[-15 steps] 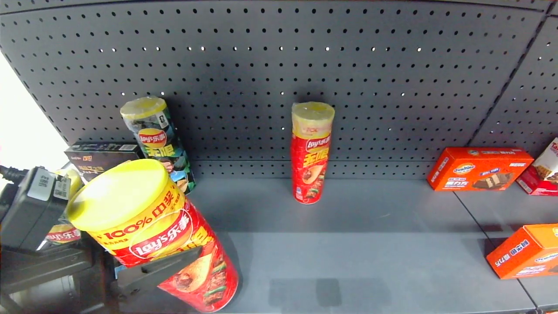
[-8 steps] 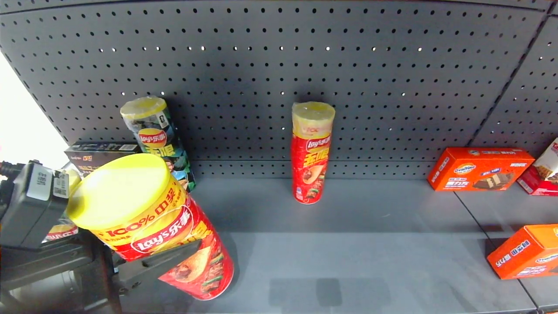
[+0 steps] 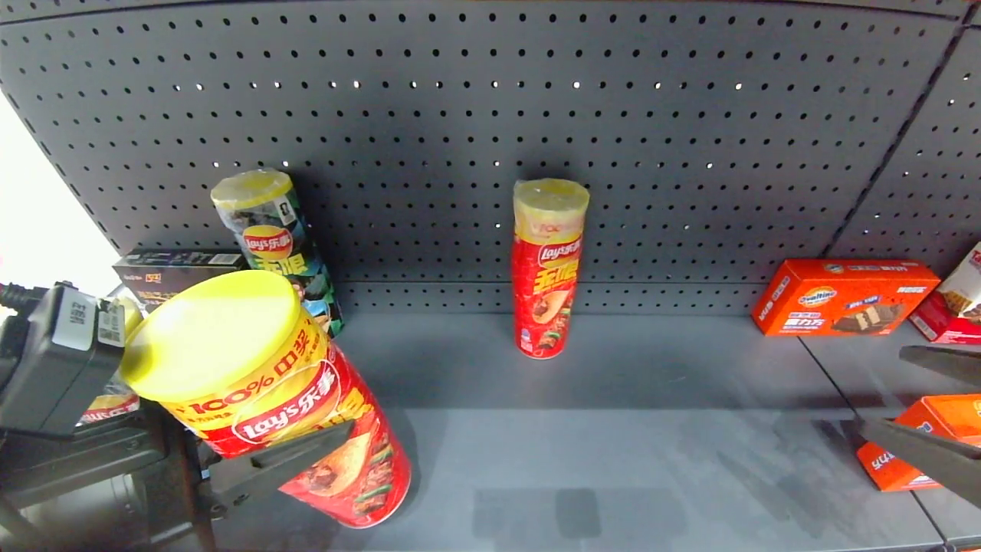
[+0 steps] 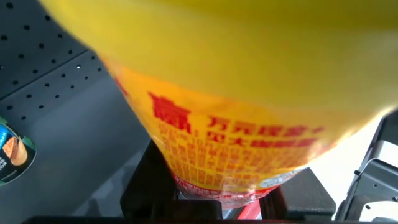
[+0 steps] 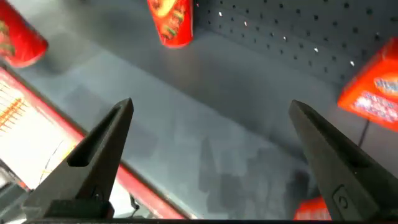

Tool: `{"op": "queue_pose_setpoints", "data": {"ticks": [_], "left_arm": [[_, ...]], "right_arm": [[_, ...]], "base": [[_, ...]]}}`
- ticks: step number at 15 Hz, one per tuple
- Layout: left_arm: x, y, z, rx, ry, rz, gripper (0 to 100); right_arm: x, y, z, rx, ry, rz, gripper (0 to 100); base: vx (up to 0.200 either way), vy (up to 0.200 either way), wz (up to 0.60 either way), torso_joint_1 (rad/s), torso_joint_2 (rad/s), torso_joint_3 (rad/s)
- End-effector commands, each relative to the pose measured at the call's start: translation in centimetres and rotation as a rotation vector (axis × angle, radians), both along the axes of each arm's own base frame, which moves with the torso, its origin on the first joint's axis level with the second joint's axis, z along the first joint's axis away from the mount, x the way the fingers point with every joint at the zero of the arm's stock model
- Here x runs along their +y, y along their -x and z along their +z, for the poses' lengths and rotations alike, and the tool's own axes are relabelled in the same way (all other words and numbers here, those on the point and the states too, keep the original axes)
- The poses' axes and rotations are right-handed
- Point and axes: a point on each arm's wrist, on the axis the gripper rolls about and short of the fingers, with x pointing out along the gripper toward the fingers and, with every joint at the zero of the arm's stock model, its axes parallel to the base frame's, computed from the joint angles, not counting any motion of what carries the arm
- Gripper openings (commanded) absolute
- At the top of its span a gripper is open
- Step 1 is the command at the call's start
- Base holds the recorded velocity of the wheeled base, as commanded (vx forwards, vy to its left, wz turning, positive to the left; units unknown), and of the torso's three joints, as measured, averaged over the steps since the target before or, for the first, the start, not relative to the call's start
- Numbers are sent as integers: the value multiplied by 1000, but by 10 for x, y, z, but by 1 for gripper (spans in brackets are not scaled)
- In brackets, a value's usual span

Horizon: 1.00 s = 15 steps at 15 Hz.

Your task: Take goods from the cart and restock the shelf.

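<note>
Right pincer (image 3: 881, 386) just swung in over the shelf (image 3: 613, 429), wide & empty, while left pincer (image 3: 260, 460) keeps gripping the tilted chips can (image 3: 268, 399), base prob. nearly down, so placement's pending.

You have a wide bare stretch of shelf (image 3: 651, 460) right of the slim red can (image 3: 546, 268), which stands upright against the pegboard (image 3: 490, 115) at mid-back. On the right, the front orange box (image 3: 946, 414) crowds the spread right gripper (image 3: 881, 387), and the back orange box (image 3: 839, 295) lies along the pegboard. The left side is tight: the big red can (image 3: 283, 406) tilts at the front, with the dark can (image 3: 276, 245) and a black box (image 3: 180, 272) behind it.
</note>
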Motion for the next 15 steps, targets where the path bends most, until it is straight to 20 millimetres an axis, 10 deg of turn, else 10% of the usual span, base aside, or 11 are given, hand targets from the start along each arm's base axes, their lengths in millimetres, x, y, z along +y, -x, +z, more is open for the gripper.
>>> {"op": "queue_pose_setpoints", "data": {"ticks": [1, 15], "left_arm": [[-1, -3, -4, 18, -9, -4, 0], [-7, -14, 0, 37, 2, -10, 0]], "right_arm": [[13, -34, 8, 55, 14, -1, 100], [85, -179, 12, -137, -44, 464, 100]], "base": [[0, 0, 0, 0, 0, 0], [0, 0, 0, 0, 0, 0]]}}
